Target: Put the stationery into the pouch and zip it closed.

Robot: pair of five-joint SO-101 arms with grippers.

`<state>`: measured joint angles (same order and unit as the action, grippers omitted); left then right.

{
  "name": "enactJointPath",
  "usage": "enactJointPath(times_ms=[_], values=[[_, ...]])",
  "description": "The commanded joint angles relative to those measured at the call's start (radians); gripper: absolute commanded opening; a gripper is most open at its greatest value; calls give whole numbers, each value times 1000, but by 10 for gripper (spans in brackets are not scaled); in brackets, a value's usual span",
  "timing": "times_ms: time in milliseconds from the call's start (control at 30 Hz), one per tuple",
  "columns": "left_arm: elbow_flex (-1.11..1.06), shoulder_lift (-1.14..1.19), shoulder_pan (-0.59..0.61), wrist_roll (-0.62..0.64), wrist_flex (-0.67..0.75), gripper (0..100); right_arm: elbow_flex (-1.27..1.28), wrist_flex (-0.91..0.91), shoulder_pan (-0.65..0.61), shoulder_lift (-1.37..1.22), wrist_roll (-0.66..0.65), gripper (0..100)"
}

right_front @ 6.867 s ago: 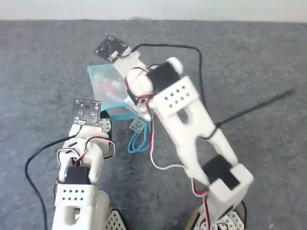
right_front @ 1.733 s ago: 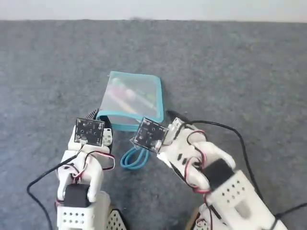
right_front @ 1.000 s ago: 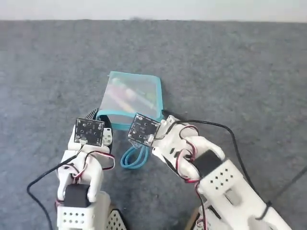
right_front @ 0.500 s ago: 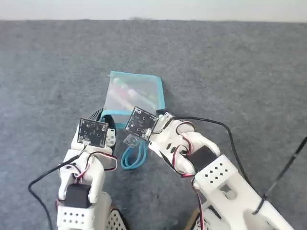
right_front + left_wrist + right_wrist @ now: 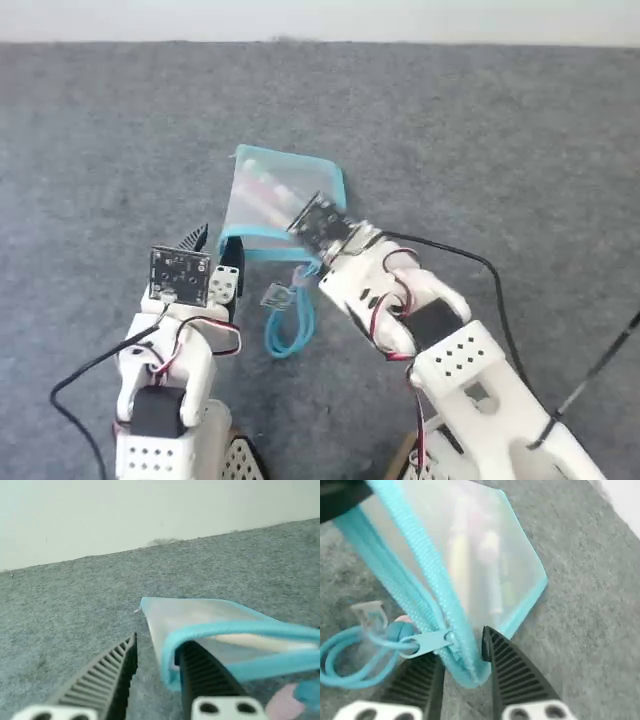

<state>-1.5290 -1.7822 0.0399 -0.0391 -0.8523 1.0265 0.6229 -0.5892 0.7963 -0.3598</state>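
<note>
desk: where is the pouch?

me: i see the pouch (image 5: 285, 195) on the grey carpet (image 5: 500, 130), with both arms at its zipper edge; through its clear side i make out the stationery (image 5: 470, 555), pens lying side by side inside it.

desk: and your right gripper?

me: my right gripper (image 5: 462, 642) is clenched on the pouch at the corner where the zipper ends; the teal edge fills the gap between its two fingers; the zipper pull (image 5: 427, 642) sits at that corner, just beside one finger; the teeth i can see up to the pull look open.

desk: the left one?

me: my left gripper (image 5: 158, 642) is released, at the other corner of the same edge; one finger (image 5: 200, 672) touches the pouch's teal binding, which lies over it; the other finger stands apart from the pouch, with bare carpet in the gap.

desk: anything else by the pouch?

me: a teal cord loop (image 5: 290, 325) is tied to the zipper pull and lies on the carpet just beside the pouch, between the two arms; a small clear tag (image 5: 275, 295) lies at the loop's pouch end.
</note>
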Motion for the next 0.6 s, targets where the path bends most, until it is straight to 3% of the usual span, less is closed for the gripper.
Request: enactJointPath(times_ms=[0,300,567], values=[[104,-12,9,25,-54,122,-77,21,67,-7,72,7],[122,-14,2,25,-55,122,-175,74,68,-74,104,7],[245,-14,-40,25,-232,122,-388,97,74,-357,149,6]])
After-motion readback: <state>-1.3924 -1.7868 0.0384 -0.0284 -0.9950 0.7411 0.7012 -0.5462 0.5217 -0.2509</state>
